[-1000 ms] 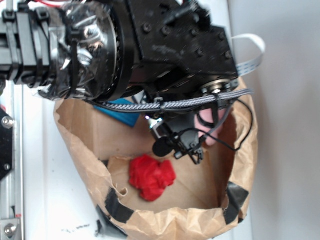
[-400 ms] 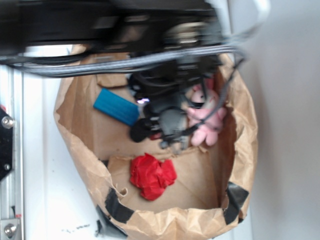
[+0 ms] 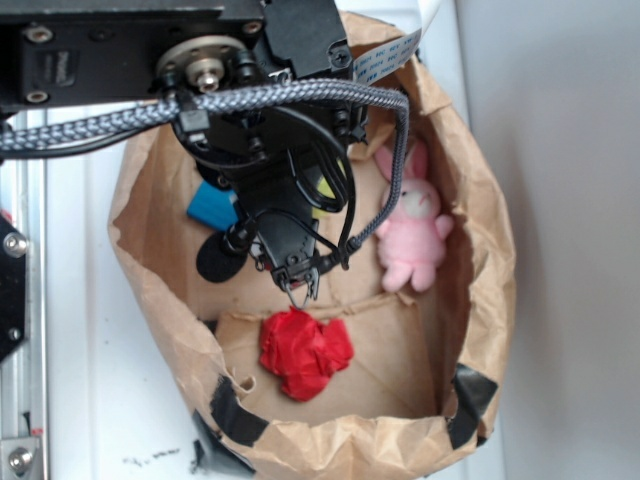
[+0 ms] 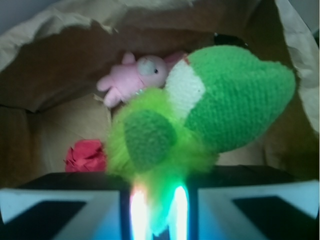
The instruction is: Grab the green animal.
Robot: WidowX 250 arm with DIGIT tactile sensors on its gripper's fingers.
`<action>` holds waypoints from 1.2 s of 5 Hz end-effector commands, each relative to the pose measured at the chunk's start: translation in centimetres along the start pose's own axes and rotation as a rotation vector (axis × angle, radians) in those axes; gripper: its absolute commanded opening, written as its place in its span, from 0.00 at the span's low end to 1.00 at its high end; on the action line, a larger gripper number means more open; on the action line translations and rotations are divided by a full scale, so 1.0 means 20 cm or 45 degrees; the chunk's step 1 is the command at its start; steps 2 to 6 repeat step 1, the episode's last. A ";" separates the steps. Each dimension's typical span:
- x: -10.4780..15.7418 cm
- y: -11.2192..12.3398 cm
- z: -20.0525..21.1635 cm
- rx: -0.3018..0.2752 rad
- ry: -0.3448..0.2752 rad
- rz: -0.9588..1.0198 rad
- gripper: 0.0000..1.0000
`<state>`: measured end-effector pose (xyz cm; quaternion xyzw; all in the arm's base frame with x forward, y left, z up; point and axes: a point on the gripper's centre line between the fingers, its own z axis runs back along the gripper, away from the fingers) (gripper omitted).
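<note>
The green animal (image 4: 220,100) fills the middle of the wrist view, with a smooth green head at the right, a white patch and a fuzzy lime body. Its fuzz runs down between the two fingers of my gripper (image 4: 159,210), which stand close together and pinch it. In the exterior view the black arm (image 3: 280,190) reaches down into the paper bag and covers most of the toy. Only a small yellow-green patch of the green animal (image 3: 322,188) shows beside the arm.
A brown paper bag (image 3: 160,300) walls in everything. On its floor lie a pink plush bunny (image 3: 412,235), a crumpled red paper ball (image 3: 303,355) and a blue block (image 3: 212,207) partly under the arm. A braided cable (image 3: 300,95) loops over the wrist.
The arm has swung from the upper right leftward and up toward the camera. The pink bunny is now uncovered and a green patch shows.
</note>
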<state>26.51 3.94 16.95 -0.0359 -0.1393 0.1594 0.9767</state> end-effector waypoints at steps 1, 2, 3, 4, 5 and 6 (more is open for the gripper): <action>0.04 0.01 0.10 0.033 -0.083 -0.023 0.00; 0.04 0.01 0.10 0.033 -0.083 -0.023 0.00; 0.04 0.01 0.10 0.033 -0.083 -0.023 0.00; 0.04 0.01 0.10 0.033 -0.083 -0.023 0.00; 0.04 0.01 0.10 0.033 -0.083 -0.023 0.00; 0.04 0.01 0.10 0.033 -0.083 -0.023 0.00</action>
